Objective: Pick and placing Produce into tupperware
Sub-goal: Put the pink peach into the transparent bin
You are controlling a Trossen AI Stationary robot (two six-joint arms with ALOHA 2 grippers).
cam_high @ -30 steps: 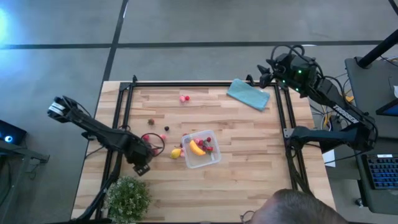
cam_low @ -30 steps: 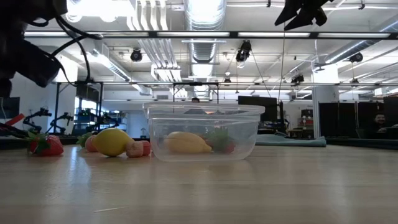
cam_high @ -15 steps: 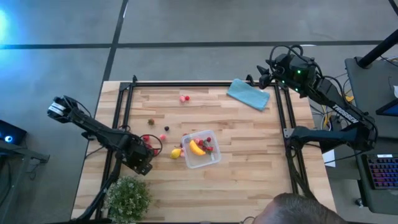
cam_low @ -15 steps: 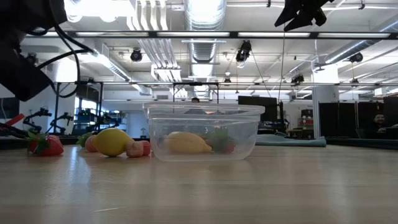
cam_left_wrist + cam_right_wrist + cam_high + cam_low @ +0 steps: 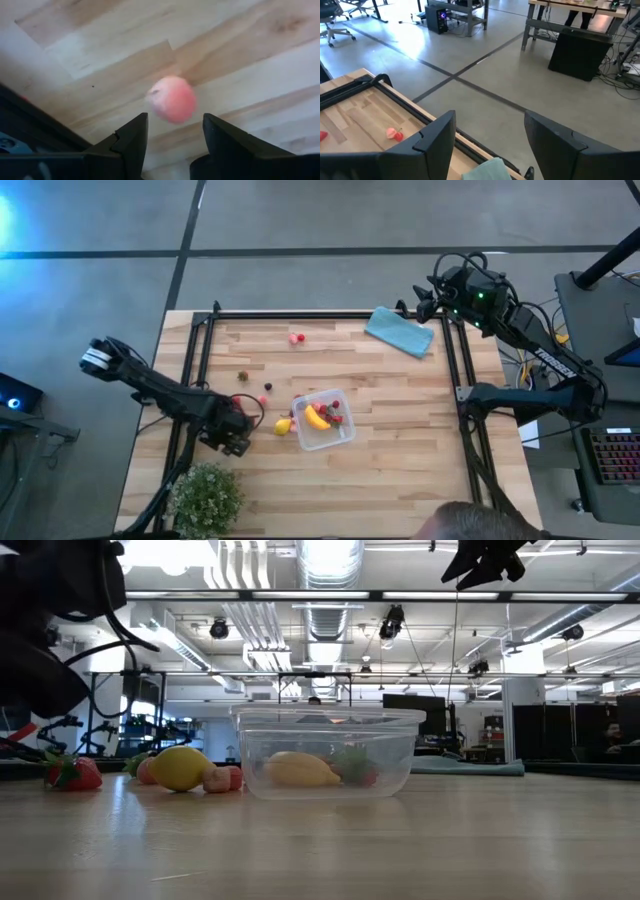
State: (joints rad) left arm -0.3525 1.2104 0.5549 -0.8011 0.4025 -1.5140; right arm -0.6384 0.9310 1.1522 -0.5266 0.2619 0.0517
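Produce, loose: several small pieces are lying on the tabletop left of the tupperware; a yellow lemon is sitting just beside its left wall, red and dark bits farther left, a pink pair well apart toward the far edge.
Produce, boxed: a banana and some red pieces are already resting inside the clear box.
Piece in hand's reach: a pink round fruit is lying on the wood directly ahead of the left gripper, in line with the gap between its fingers, not touched.
Left gripper: working low over the tabletop's left edge; fingers standing apart, nothing between them.
Right gripper: waiting raised past the far right corner, near the teal cloth; fingers apart, empty.
Nearer arm: the left, by far.
Judgement: the coming move is calling for a short forward-and-down advance, then closing.
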